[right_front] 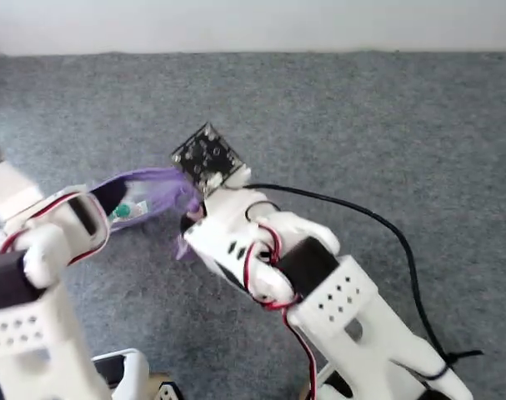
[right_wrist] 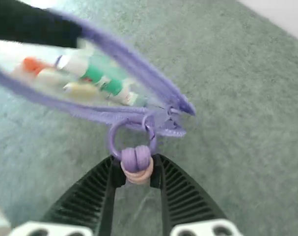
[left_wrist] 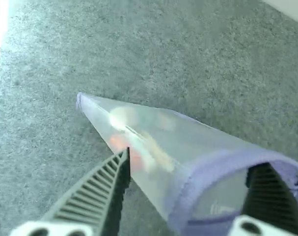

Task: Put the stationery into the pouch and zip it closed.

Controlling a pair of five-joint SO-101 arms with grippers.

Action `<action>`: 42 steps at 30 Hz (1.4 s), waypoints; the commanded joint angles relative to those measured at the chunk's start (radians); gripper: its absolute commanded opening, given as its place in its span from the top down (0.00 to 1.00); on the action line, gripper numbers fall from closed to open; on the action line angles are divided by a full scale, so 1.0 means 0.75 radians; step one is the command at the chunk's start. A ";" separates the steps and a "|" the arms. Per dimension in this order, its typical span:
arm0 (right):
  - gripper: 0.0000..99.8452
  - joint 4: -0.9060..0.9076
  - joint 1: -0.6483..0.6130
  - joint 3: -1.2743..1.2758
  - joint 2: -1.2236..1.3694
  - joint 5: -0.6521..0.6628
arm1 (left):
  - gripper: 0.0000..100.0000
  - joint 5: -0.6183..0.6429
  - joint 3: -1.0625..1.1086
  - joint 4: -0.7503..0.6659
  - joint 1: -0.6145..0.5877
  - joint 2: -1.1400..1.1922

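The pouch (right_front: 148, 187) is clear plastic with purple trim and hangs between the two arms above grey carpet. Several markers (right_wrist: 97, 76) lie inside it, one green-banded, one orange-tipped. My left gripper (left_wrist: 193, 162) is open at the pouch's (left_wrist: 153, 142) open end, its fingers (left_wrist: 109, 191) on either side of the purple rim. In the high view the left gripper (right_front: 102, 212) is at the pouch's left end. My right gripper (right_wrist: 135, 169) is shut on the zipper pull (right_wrist: 136, 158), a purple ring with beads at the pouch's (right_wrist: 119, 113) other end. From above, the right gripper (right_front: 190, 223) is at the pouch's right tip.
Grey carpet (right_front: 386, 125) covers the surface, with free room to the right and back. A black cable (right_front: 378, 225) runs from the right arm across the carpet. A pale wall (right_front: 253, 25) borders the far edge.
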 commanded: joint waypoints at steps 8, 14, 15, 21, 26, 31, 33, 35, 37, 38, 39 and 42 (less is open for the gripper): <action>0.99 0.283 -0.060 -0.068 -0.181 -0.065 | 0.61 0.090 -0.230 -0.219 0.350 0.442; 0.99 0.322 -0.034 -0.061 -0.216 -0.182 | 0.61 0.088 -0.400 -0.209 0.491 0.497; 0.99 0.318 -0.013 -0.065 -0.214 -0.205 | 0.61 0.088 -0.404 -0.209 0.503 0.499; 0.99 0.267 0.126 -0.084 -0.218 -0.260 | 0.61 0.020 -0.412 -0.178 0.581 0.495; 0.99 0.275 0.136 -0.176 -0.206 -0.276 | 0.61 0.000 -0.463 -0.092 0.671 0.495; 0.99 0.267 0.144 -0.182 -0.206 -0.276 | 0.61 0.004 -0.529 -0.076 0.677 0.495; 0.99 0.261 0.144 -0.184 -0.206 -0.278 | 0.61 0.006 -0.543 -0.047 0.685 0.495; 0.99 0.261 0.146 -0.184 -0.204 -0.278 | 0.61 0.008 -0.549 -0.018 0.687 0.495; 0.99 0.251 0.171 -0.184 -0.202 -0.303 | 0.61 0.008 -0.580 0.000 0.687 0.495; 0.99 0.230 0.183 -0.184 -0.202 -0.317 | 0.61 0.008 -0.602 0.006 0.687 0.495; 0.99 0.212 0.195 -0.184 -0.202 -0.327 | 0.61 0.008 -0.621 -0.004 0.687 0.495; 0.99 0.171 0.212 -0.182 -0.195 -0.329 | 0.61 0.008 -0.641 -0.121 0.739 0.516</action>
